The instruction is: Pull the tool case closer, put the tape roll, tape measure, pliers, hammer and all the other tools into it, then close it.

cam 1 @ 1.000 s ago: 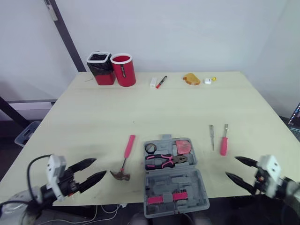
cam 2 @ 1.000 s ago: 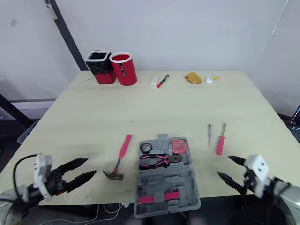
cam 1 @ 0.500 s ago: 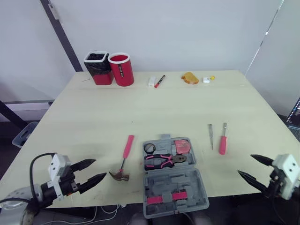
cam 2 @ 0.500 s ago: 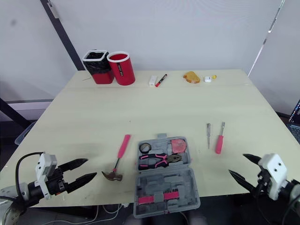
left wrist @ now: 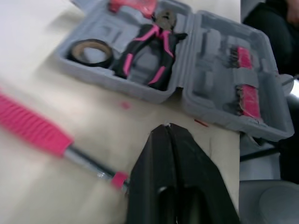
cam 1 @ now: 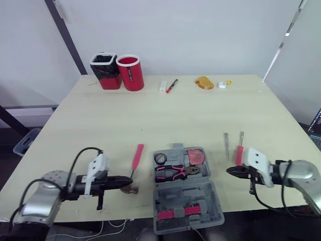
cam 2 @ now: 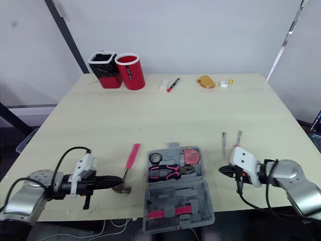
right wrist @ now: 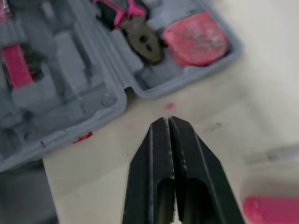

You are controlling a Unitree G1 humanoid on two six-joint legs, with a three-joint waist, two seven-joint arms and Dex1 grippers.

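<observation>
The grey tool case [cam 1: 186,198] lies open near the table's front edge. Its far half holds a black tape roll [cam 1: 160,159], pink-handled pliers [cam 1: 175,171] and a pink tape measure [cam 1: 196,157]. A hammer [cam 1: 135,156] with a pink handle lies just left of the case, its head toward me. Two screwdrivers [cam 1: 239,149] lie to the right of the case. My left gripper [cam 1: 128,178] is shut and empty, its tip beside the hammer's head. My right gripper [cam 1: 229,170] is shut and empty, pointing at the case's right side, just in front of the pink screwdriver.
At the back of the table stand a red cup [cam 1: 130,73] and a red bin with a black liner [cam 1: 105,71]. Farther right along the back lie a marker [cam 1: 172,86], a small white item [cam 1: 163,86], a brown object [cam 1: 204,83] and a small white-yellow piece [cam 1: 222,85].
Both grippers have gone from open to shut and swung inward over the table: the left to the hammer's head, the right to the case's right side.
</observation>
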